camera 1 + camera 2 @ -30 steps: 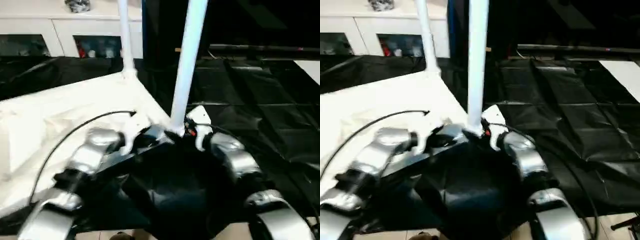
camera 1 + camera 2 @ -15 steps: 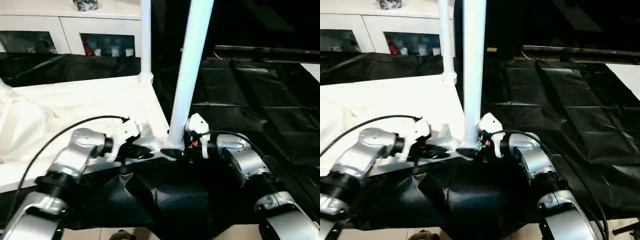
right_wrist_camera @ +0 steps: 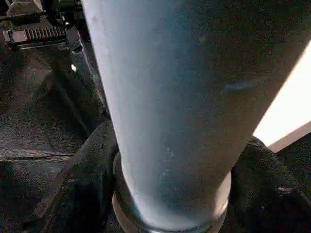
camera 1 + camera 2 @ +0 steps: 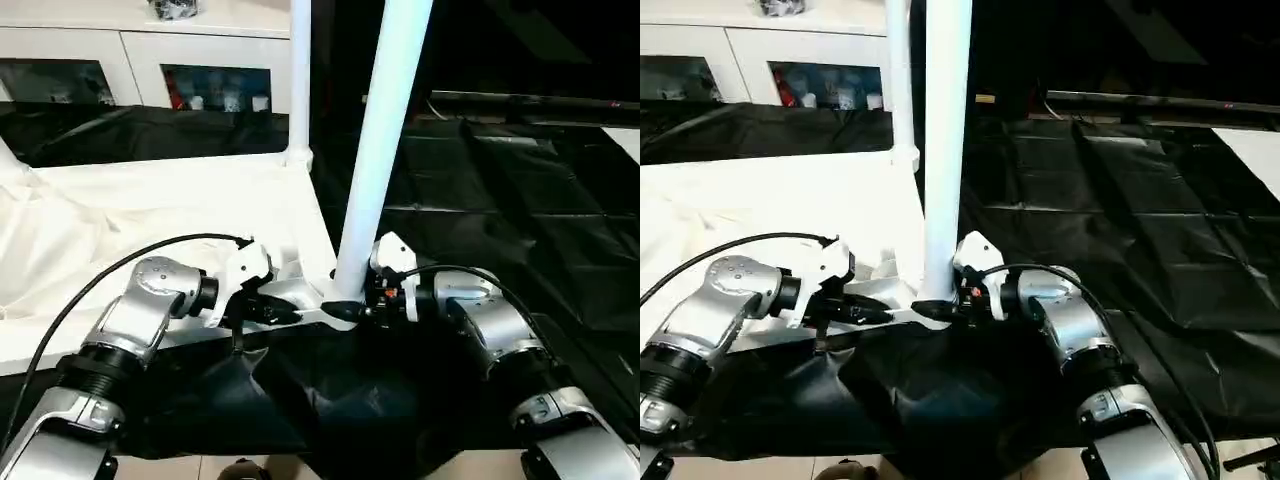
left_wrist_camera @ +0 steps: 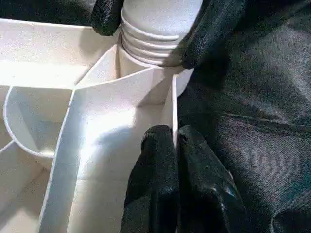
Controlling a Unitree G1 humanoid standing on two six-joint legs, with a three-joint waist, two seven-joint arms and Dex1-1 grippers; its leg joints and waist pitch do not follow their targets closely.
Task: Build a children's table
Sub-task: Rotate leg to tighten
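White plastic everywhere in this one. The table top (image 4: 170, 215) is lying upside down across the left half of the head view, on black sheeting (image 4: 500, 200), ribs up. One leg (image 4: 299, 80) is already standing in the far corner socket, upper middle of the frame, with the white cabinet (image 4: 120, 60) running along the top left behind it.

The step in hand looks like seating the near leg (image 4: 385, 140), which is rising from the corner socket (image 5: 150, 51) at centre frame. The right gripper (image 4: 368, 300) is wrapping its black fingers (image 3: 92, 170) around the base of that leg, one on each side of the tube. The left gripper (image 5: 175, 145) is pinching shut on the thin side wall of the top, just beside that same socket, so it's basically bracing the slab.

In the left wrist view the leg's ribbed end (image 5: 150, 39) is sitting at the socket mouth with several ridges showing, so my guess is it isn't fully home.

Next move probably needs the right hand twisting or pressing the leg down straight while the left is holding the corner steady. If the tube tilts, it could jam.
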